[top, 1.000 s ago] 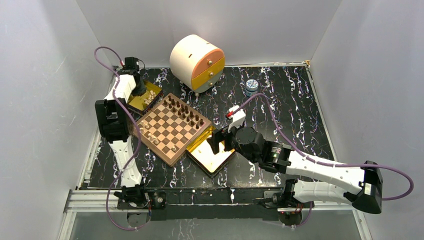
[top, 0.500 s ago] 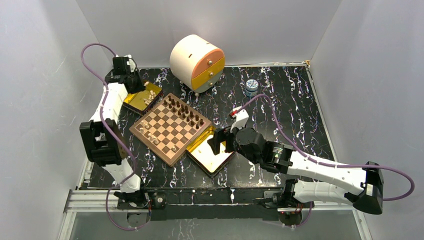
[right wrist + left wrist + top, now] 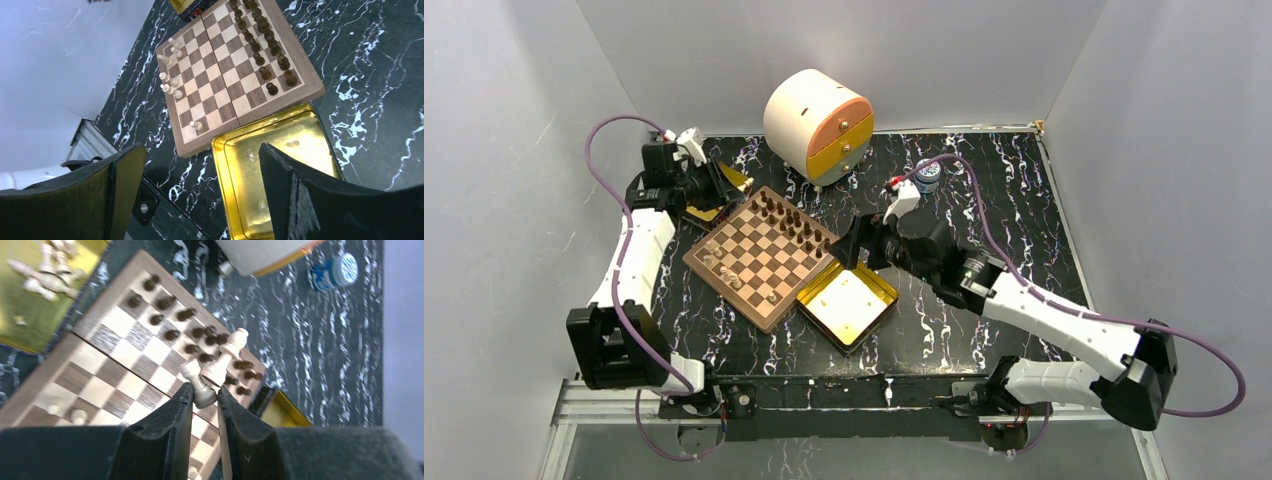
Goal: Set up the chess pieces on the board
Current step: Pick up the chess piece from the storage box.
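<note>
Left wrist: our left claw pinches two tan pieces together, the board just beyond its tips; one may slip out and topple dark pieces. Our right claw hangs spread, empty.

Bright, even, diffuse light fills the overhead view, the pale walls lit flat and the shadows on the black marbled counter short and soft; that view is sharp throughout; the gold tin glares, its floor blown out to white; the left wrist view is smeared, the board and its dark pieces soft, the light piece pinched in the left claw slightly crisper; the right wrist view is clearer, though the wide-spread right claw shows its fingers dark and unfocused.
</note>
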Robot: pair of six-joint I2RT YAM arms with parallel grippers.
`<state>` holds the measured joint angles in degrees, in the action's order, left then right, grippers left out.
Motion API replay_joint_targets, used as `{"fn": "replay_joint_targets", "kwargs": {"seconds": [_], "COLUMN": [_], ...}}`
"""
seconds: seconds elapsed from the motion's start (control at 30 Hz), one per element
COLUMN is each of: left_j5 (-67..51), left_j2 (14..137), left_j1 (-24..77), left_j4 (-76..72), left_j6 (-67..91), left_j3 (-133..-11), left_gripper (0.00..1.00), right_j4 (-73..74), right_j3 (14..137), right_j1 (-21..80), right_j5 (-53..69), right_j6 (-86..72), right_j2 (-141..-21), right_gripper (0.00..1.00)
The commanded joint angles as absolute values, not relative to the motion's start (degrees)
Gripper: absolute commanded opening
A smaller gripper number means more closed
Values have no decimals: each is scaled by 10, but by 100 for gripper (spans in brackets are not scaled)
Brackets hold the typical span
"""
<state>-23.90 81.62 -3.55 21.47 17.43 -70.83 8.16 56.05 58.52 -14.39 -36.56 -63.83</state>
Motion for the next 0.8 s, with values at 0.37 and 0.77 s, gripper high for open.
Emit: {"fn": "replay_joint_targets", "kwargs": {"seconds": [0.37, 0.77], "left_j5": [-355, -396], "left_j2": [671, 618], "left_j1": [80, 95], "left_j4": [198, 192], "left_j6": [187, 196], "left_j3": [-620, -569], "left_gripper": [0, 0], "right_j4": [-19, 99], "right_j3": [735, 850], "right_j1": [462, 436], "right_j5": [168, 223], "right_j6": [-458, -470], "right_j2": [-806, -900], "right_gripper": [37, 59]}}
